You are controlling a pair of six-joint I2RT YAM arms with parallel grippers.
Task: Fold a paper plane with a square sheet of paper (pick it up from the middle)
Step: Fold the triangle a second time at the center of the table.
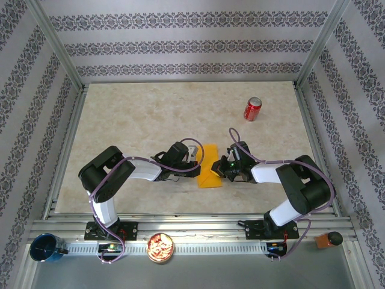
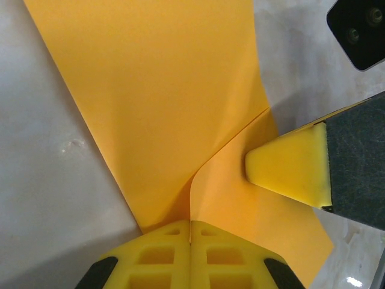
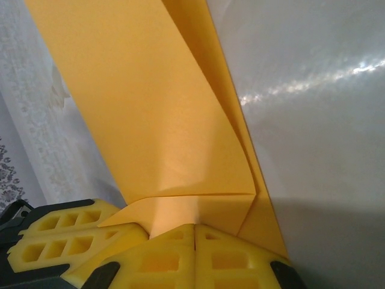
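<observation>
The right end effector [image 3: 194, 241], a pair of yellow lattice-moulded fingers with black trim, sits at the bottom centre with its fingers pressed flat together along a thin vertical seam. Pinched in that seam is the thin orange-yellow square sheet of paper [image 3: 150, 102], which rises from the fingertips to the top edge as a broad slanted panel. Just above the fingers a straight crease runs across it, and a narrower folded layer runs along its right edge. At the lower left, the left end effector [image 3: 78, 232], also yellow lattice, lies against the paper's lower corner, fingers together. To the right is the pale glossy worktop [image 3: 325, 120], streaked with bright reflections.
</observation>
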